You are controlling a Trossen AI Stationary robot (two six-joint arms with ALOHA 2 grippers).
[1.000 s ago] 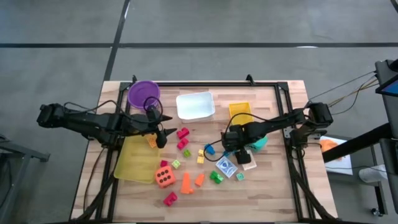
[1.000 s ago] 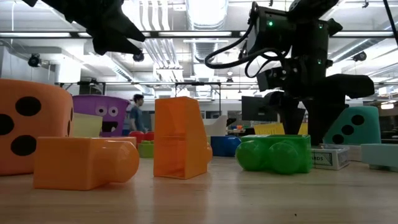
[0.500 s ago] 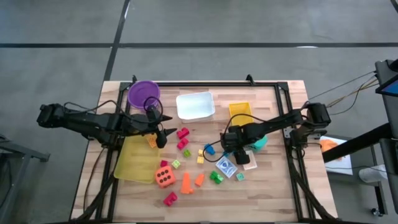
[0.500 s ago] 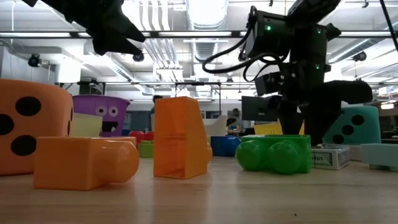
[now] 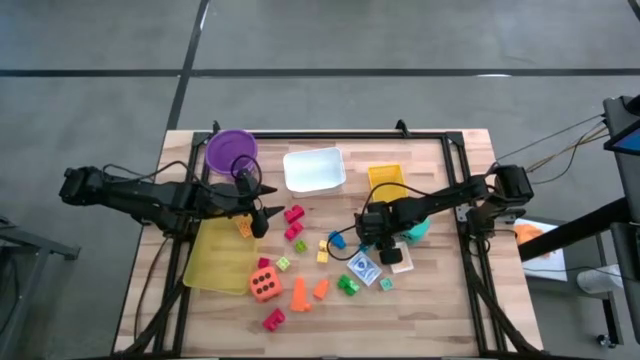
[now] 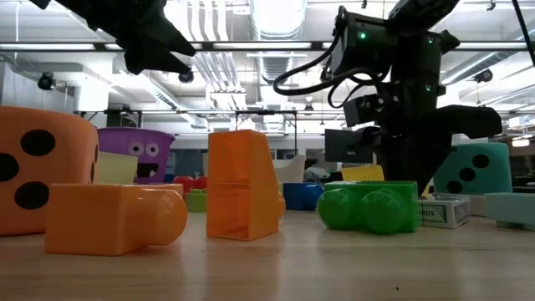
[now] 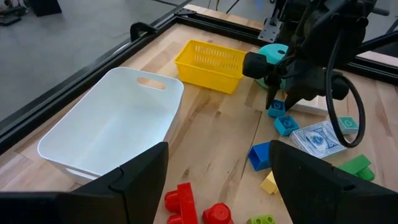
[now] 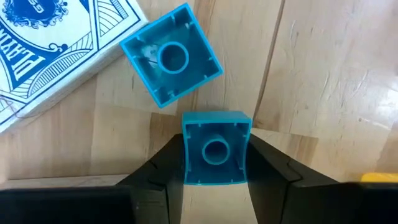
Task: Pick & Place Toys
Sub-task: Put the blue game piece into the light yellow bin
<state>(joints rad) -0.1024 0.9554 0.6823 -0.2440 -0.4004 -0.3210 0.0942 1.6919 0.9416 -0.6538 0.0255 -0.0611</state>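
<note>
Small bright toy blocks lie scattered over the middle of the wooden table. My right gripper (image 5: 366, 243) points straight down and is shut on a small blue block (image 8: 216, 149), which also shows below that gripper (image 7: 275, 110) in the left wrist view. A second blue block (image 8: 171, 56) and a blue card pack (image 8: 56, 43) lie right beside it. My left gripper (image 5: 262, 222) hangs open above the table near the red blocks (image 5: 293, 214), with nothing between its fingers (image 7: 140, 180). My right gripper pinches the blue block by two opposite side walls (image 8: 185, 152) between its two fingers (image 8: 163, 168). The fingers come from above, pointing down. The block sits level with its hollow underside up, and its stud side seems to be on the table.
At the back stand a purple bowl (image 5: 231, 148), a white tray (image 5: 315, 168) and a yellow basket (image 5: 386, 180). A flat yellow tray (image 5: 222, 255) lies at the left, with an orange die (image 5: 264, 283) by it. A teal die (image 5: 418, 230) sits right of my right gripper.
My right gripper has stayed in place and has shut its fingers onto the blue block. The block has not moved.
</note>
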